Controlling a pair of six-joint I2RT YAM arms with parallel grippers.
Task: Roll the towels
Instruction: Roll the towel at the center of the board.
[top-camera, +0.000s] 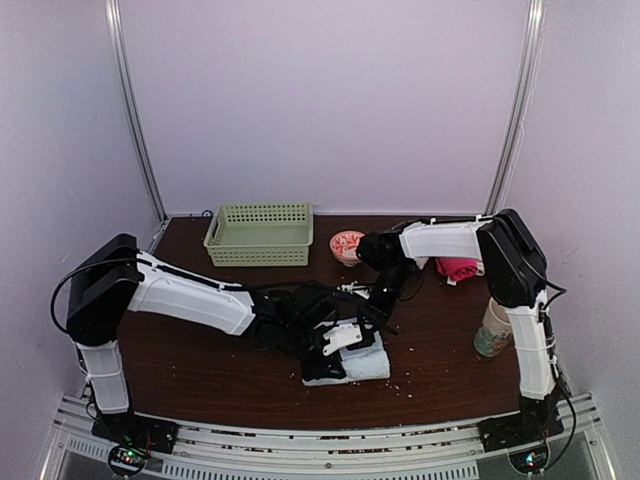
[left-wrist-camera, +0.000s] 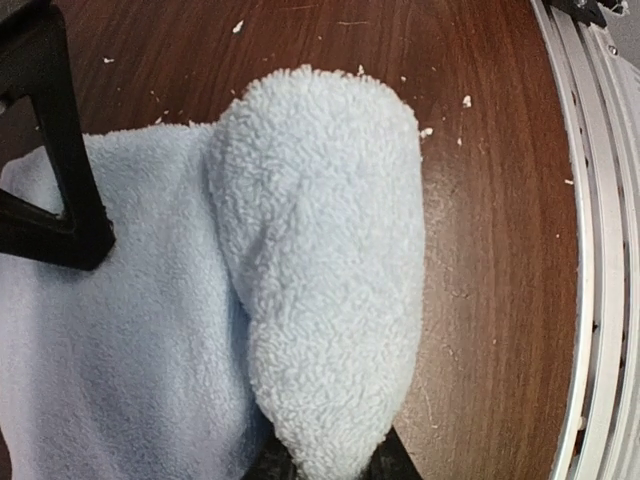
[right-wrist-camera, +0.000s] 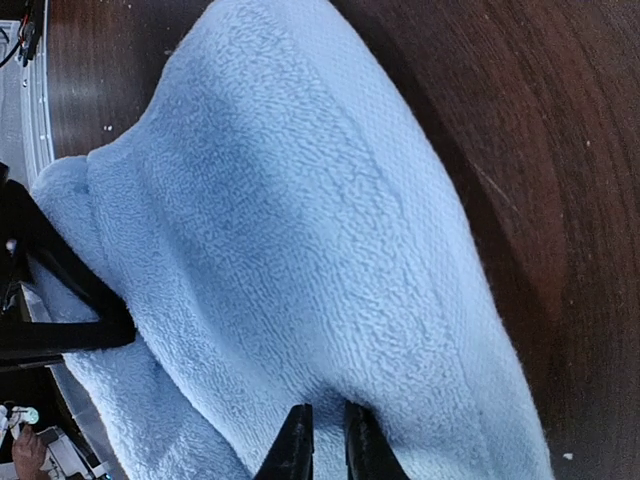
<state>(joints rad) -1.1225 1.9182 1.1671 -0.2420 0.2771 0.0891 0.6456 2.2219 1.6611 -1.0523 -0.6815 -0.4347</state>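
— Closest under the left wrist lens bulges the pale blue towel (left-wrist-camera: 320, 250). How does it lie?
— Doubled over into a fat, rounded hump, with a flatter layer spread beside it. It sits by the near edge of the worktop (top-camera: 440, 350), about midway along, and white lint flecks dot the wood around it.
— And the left claw (left-wrist-camera: 330, 465)?
— Its fingers are closed on the hump's lower end, with the cloth swelling out from between them.
— The right claw (right-wrist-camera: 327, 445)?
— Its fingers are drawn almost together, with only a sliver between the tips. The towel rises in a ridge straight to them, so they appear to pinch it. Both arms meet over the same cloth.
— What else stands on the worktop?
— At the far edge, left of middle, sits a green basket (top-camera: 260, 235), and just right of it a pink-patterned bowl (top-camera: 347, 245). A pink cloth (top-camera: 458, 268) lies behind the right arm, and a pale cup (top-camera: 493, 330) stands near the right edge.
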